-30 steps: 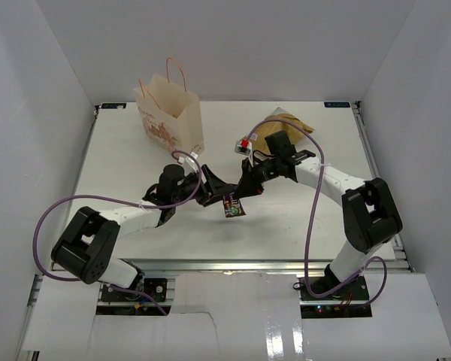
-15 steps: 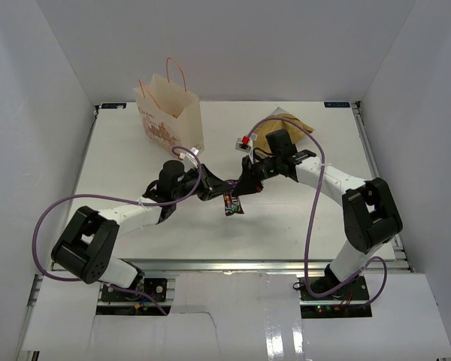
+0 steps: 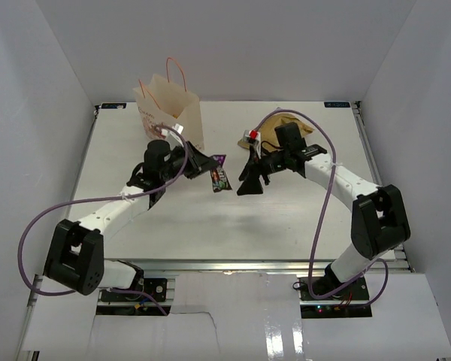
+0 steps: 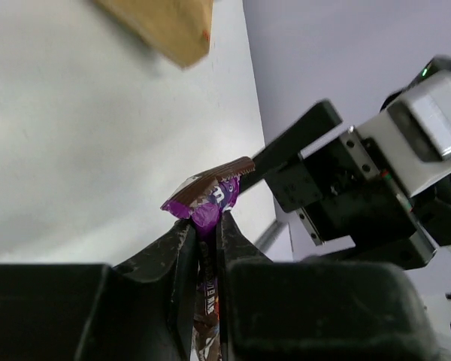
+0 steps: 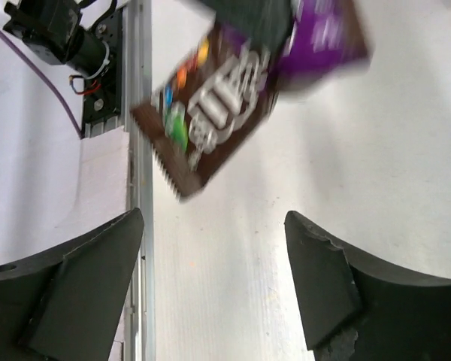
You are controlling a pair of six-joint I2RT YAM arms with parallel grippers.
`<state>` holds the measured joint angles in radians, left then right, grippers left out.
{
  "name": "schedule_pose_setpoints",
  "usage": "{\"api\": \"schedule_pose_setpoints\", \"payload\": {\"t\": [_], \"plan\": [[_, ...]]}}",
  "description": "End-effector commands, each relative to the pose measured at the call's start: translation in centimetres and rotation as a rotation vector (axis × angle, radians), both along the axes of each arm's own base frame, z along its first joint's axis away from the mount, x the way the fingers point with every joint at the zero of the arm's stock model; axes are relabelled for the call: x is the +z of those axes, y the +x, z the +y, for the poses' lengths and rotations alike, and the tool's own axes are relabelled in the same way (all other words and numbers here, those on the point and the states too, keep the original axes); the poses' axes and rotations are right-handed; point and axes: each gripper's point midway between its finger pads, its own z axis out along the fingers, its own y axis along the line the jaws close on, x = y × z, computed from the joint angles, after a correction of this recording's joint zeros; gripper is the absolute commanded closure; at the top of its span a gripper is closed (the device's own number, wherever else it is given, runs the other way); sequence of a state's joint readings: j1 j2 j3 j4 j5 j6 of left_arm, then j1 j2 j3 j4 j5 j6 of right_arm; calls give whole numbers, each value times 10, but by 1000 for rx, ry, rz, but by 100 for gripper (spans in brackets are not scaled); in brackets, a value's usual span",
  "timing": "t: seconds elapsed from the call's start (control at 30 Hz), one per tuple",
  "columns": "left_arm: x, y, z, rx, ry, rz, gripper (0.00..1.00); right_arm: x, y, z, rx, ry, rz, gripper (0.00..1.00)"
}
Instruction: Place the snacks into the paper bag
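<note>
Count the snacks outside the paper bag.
2: a brown-and-purple packet pinched in the left hand, and a tan chip bag under the right arm. More may be hidden in the paper bag.

White table (image 3: 286, 218) enclosed by white walls (image 3: 248, 45) on three sides; metal rail (image 3: 233, 265) seen along near edge.

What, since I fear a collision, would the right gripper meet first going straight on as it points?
Probably the dark brown packet held in the left gripper, ahead of the open right gripper; depth is unclear, it may miss.
</note>
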<state>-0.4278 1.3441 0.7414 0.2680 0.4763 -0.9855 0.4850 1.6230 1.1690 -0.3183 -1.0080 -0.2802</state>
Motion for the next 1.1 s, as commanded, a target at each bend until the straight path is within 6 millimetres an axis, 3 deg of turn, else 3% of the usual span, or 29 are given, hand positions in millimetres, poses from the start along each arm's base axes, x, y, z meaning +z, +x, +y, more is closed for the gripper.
{"api": "schedule_pose_setpoints", "payload": {"t": [0.0, 0.03, 0.1, 0.13, 0.17, 0.2, 0.23, 0.27, 0.3, 0.33, 0.37, 0.4, 0.47, 0.53, 0.57, 0.63, 0.7, 0.77, 0.93, 1.07], "plan": [[59, 33, 30, 96, 115, -191, 100, 49, 21, -17, -24, 55, -187, 18], [68, 45, 38, 135, 149, -217, 100, 52, 25, -22, -37, 56, -205, 17], [104, 63, 52, 178, 208, -300, 100, 59, 36, -34, -80, 54, -231, 17], [107, 74, 59, 215, 245, -302, 100, 60, 40, -38, -95, 50, -240, 17], [143, 86, 67, 251, 263, -390, 100, 61, 45, -46, -122, 44, -246, 17], [156, 94, 73, 281, 280, -414, 100, 61, 47, -49, -132, 44, -247, 17], [166, 102, 77, 309, 301, -434, 100, 60, 49, -52, -141, 42, -245, 17], [161, 119, 90, 366, 364, -415, 100, 60, 52, -57, -159, 38, -244, 17], [194, 127, 95, 410, 363, -469, 100, 57, 52, -59, -166, 33, -238, 17], [201, 134, 101, 446, 386, -476, 100, 56, 52, -61, -172, 32, -238, 17], [192, 149, 110, 490, 435, -442, 100, 56, 53, -64, -180, 30, -240, 17], [212, 156, 118, 540, 458, -485, 100, 54, 52, -66, -185, 27, -235, 17], [205, 175, 133, 621, 532, -460, 100, 53, 52, -69, -196, 21, -237, 17], [216, 185, 144, 673, 578, -488, 100, 53, 52, -70, -200, 20, -237, 17], [207, 196, 152, 709, 616, -469, 100, 52, 53, -72, -207, 17, -237, 17], [218, 205, 159, 742, 638, -494, 100, 50, 53, -74, -215, 13, -235, 17], [209, 219, 163, 758, 671, -483, 100, 51, 55, -77, -227, 8, -239, 17], [216, 224, 167, 776, 693, -501, 100, 50, 58, -80, -243, -1, -244, 17], [196, 237, 181, 796, 765, -467, 100, 48, 66, -90, -285, -20, -246, 17], [180, 237, 180, 766, 776, -443, 86, 46, 76, -98, -333, -52, -257, 17]]}}
